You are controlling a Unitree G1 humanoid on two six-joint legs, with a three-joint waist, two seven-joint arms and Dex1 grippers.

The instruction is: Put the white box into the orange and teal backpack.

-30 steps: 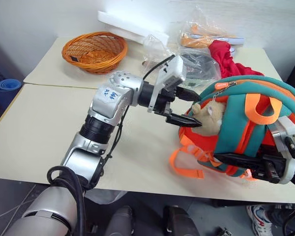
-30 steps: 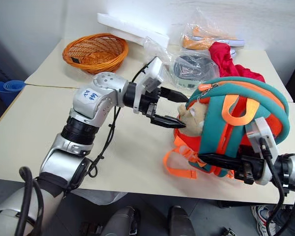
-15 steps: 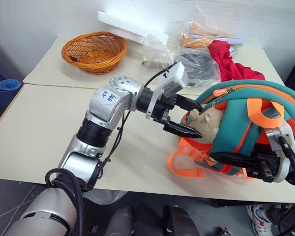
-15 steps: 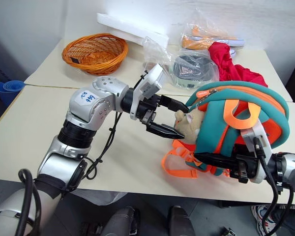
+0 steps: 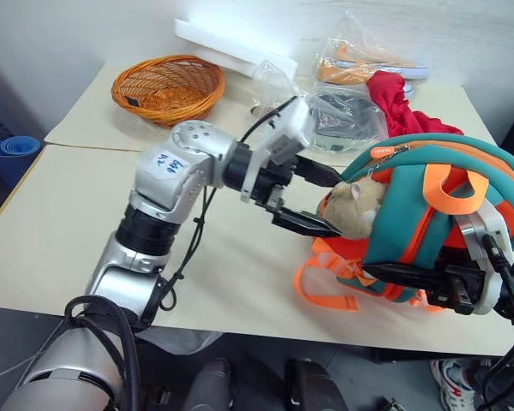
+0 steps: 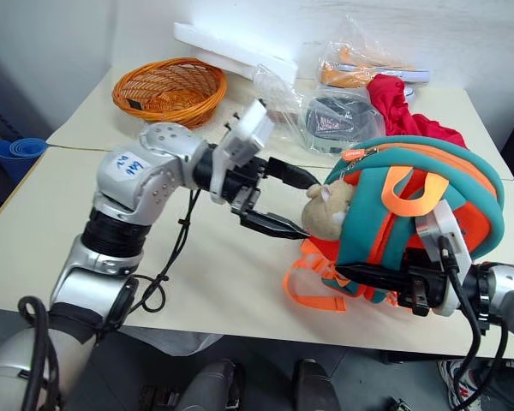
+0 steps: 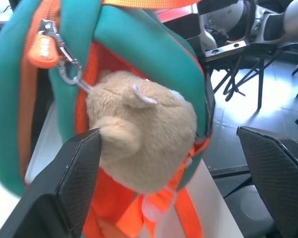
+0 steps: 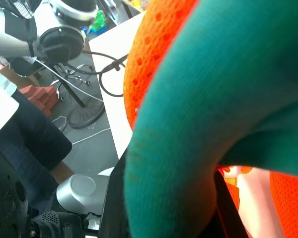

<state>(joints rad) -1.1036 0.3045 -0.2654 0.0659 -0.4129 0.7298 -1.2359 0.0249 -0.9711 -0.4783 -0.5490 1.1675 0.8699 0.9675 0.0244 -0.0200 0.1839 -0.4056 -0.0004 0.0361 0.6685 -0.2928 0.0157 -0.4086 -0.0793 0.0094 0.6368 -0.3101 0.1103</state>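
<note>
The orange and teal backpack (image 5: pixel 437 197) stands at the table's right front edge, its beige plush toy (image 5: pixel 360 205) facing left. My left gripper (image 5: pixel 332 205) is open, one finger above and one below the toy's snout, close to it. In the left wrist view the toy (image 7: pixel 144 134) hangs between the spread fingers (image 7: pixel 79 183), beside the zipper pull (image 7: pixel 44 47). My right gripper (image 5: pixel 385 276) is shut on the backpack's lower teal border (image 8: pixel 198 124), holding the bag upright. The white box is out of view.
At the back of the table are an orange wicker basket (image 5: pixel 167 86), a long white foam slab (image 5: pixel 231 47), crumpled plastic bags (image 5: pixel 347 107) and a red cloth (image 5: pixel 398 103). Loose orange straps (image 5: pixel 325 287) trail on the table. Blue cups (image 5: pixel 8 150) stand off the table at left.
My left arm has drawn back slightly to the left, its gripper still open at the plush toy. The right gripper keeps its hold on the backpack.
</note>
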